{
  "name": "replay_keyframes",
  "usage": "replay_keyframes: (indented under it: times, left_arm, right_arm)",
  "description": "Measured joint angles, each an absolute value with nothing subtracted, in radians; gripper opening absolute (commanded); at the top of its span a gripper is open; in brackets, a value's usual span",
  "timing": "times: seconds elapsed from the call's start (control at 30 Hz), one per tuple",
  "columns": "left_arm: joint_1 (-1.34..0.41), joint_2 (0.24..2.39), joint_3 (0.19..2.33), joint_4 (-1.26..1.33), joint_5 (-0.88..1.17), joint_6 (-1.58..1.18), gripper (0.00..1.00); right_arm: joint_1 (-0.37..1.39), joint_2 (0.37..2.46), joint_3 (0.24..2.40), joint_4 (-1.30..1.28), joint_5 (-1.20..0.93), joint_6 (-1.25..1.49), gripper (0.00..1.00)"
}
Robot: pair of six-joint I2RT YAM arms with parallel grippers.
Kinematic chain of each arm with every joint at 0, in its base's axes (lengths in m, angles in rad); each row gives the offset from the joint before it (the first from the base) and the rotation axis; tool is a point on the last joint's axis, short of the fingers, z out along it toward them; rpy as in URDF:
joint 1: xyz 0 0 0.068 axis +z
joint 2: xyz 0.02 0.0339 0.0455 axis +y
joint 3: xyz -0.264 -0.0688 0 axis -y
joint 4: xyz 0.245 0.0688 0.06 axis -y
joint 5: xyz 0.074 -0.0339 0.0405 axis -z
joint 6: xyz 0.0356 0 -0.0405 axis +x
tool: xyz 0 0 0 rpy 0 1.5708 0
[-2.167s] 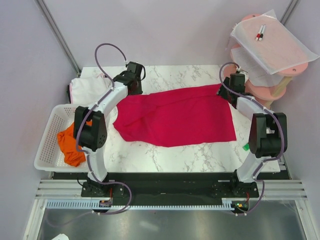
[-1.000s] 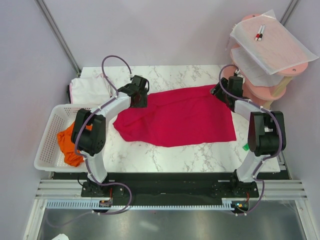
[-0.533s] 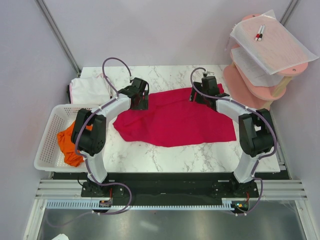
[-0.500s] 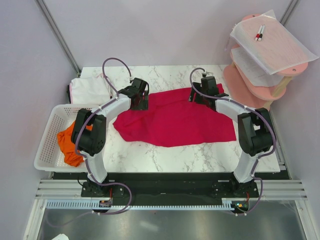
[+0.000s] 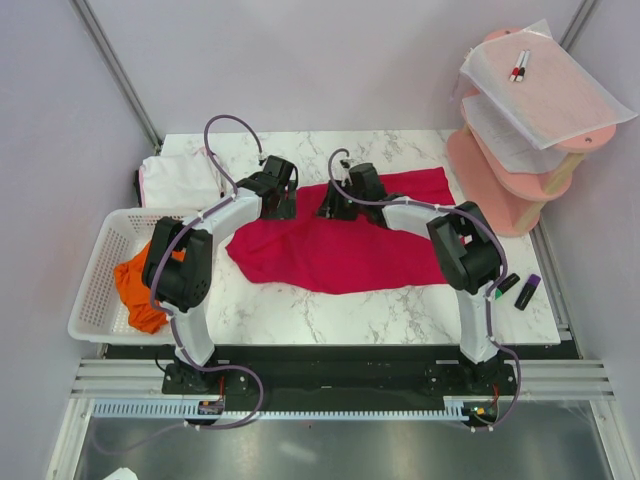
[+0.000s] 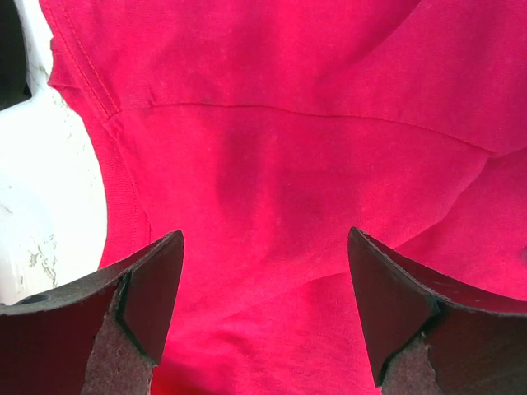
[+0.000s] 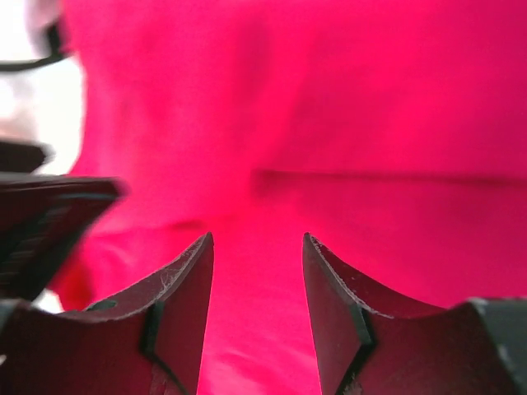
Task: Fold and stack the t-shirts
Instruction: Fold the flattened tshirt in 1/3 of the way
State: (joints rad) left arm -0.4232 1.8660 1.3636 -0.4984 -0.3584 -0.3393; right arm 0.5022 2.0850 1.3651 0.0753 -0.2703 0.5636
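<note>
On the marble table (image 5: 400, 312), the red shirt (image 5: 370, 250) lay spread out flat in the middle, with some soft wrinkles. Both arms reached over its far edge.

The left arm rose from its base at the near edge, bent at the elbow above the basket (image 5: 92, 305), and stretched its forearm to the right and away. The left gripper (image 5: 285, 205) pointed down at the far-left part of the red shirt. In the left wrist view this gripper (image 6: 263, 239) stood wide apart above the cloth, with nothing between its fingers (image 6: 152, 288). A sleeve seam and a strip of bare table showed at the left of that view.

The right arm rose from its base and bent sharply at the elbow, and its long forearm lay across the shirt toward the left. The right gripper (image 5: 328, 203) was near the left one, a little apart from it, also over the far edge of the shirt. In the right wrist view, which was blurred, the right gripper (image 7: 257, 239) had a narrower gap; only red cloth showed behind the gap, and I saw nothing pinched in it.

The white shirt (image 5: 178, 180) lay folded at the far-left corner of the table. The orange shirt (image 5: 138, 288) lay crumpled in the basket. Two markers (image 5: 518, 288) lay near the right edge of the table.
</note>
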Motion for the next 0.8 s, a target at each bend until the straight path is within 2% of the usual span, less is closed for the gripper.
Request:
replay_keyframes:
  times: [0.17,0.6,0.8]
  left_arm:
    - [-0.423,1.866,1.364,-0.498,-0.366,-0.339,0.87]
    - [-0.423,1.866,1.364,-0.498,-0.367,-0.339,0.87]
    - [-0.423,1.867,1.364,-0.498,-0.368,-0.339,0.87]
  right_arm:
    - [0.574,2.126,1.451,0.084,-0.293,0.575,0.55]
    - [0.585,2.178,1.491,0.038,-0.28,0.574,0.55]
    - [0.589,2.21,1.52,0.055,-0.287,0.577,0.49]
